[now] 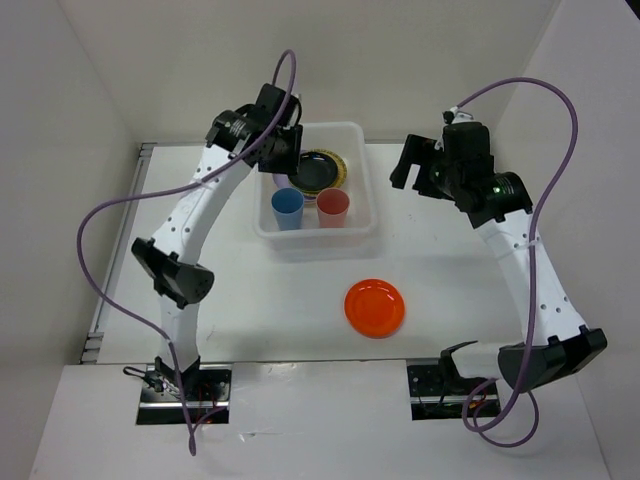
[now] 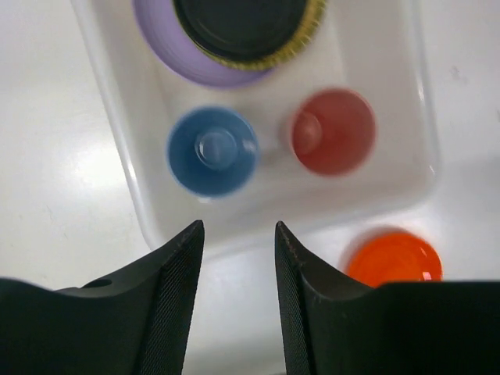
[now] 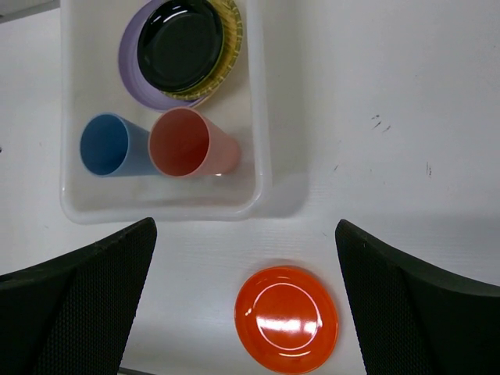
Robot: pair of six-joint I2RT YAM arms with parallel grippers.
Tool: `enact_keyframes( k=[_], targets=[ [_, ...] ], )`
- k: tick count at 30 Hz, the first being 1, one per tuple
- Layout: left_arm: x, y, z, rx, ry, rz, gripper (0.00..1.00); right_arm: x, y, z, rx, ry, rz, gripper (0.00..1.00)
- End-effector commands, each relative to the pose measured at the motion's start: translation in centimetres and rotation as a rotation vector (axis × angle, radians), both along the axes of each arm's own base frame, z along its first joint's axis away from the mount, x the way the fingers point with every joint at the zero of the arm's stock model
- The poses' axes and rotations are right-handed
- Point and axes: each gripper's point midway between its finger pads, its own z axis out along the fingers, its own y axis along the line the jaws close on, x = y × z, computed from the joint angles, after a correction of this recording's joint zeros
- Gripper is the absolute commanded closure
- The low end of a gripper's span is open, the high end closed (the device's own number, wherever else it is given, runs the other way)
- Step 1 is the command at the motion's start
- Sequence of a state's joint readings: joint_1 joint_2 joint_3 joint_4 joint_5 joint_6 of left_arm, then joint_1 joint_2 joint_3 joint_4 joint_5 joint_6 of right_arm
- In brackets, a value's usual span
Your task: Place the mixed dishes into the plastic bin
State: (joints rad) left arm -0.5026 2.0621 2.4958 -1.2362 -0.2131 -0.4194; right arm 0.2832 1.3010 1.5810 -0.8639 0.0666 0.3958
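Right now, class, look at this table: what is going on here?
Dishes are being loaded into a plastic bin. Inside it stand a blue cup and a pink-red cup. Beyond them is a stack of plates with the black plate on top. The orange plate lies on the table, outside the bin. The left tool moves partly open and empty at the bin. The right tool is open, holding nothing.

White table [image 1: 450, 270], a few small dark specks [image 3: 380, 123] on it. Plain white wall panels [image 1: 60, 150] left, back, right. Grey rail [image 1: 97, 335] along table's left edge.
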Motion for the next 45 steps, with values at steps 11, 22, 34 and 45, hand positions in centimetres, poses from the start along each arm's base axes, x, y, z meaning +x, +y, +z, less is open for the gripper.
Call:
enact_keyframes(
  k=[11,22,34,45],
  targets=[
    [-17.3,-7.0,-0.5,-0.747,0.024,-0.232,0.69,-1.2,-0.8,6.6,0.112,-0.269,-0.009,0.0],
    [-20.5,-13.1,-11.4,-0.843,0.235,-0.245,0.43,-0.6,0.5,6.1,0.163,-0.264,0.029,0.0],
    [-21.6,-17.0,-19.6,-0.754,0.362,-0.196,0.39,-0.8,-0.5,6.7,0.136,-0.28,0.001,0.0],
    [-23.2,-17.8,-23.4,-0.728,0.448,-0.162,0.4,-0.9,-0.5,6.9,0.128,-0.282,0.005,0.0]
  ],
)
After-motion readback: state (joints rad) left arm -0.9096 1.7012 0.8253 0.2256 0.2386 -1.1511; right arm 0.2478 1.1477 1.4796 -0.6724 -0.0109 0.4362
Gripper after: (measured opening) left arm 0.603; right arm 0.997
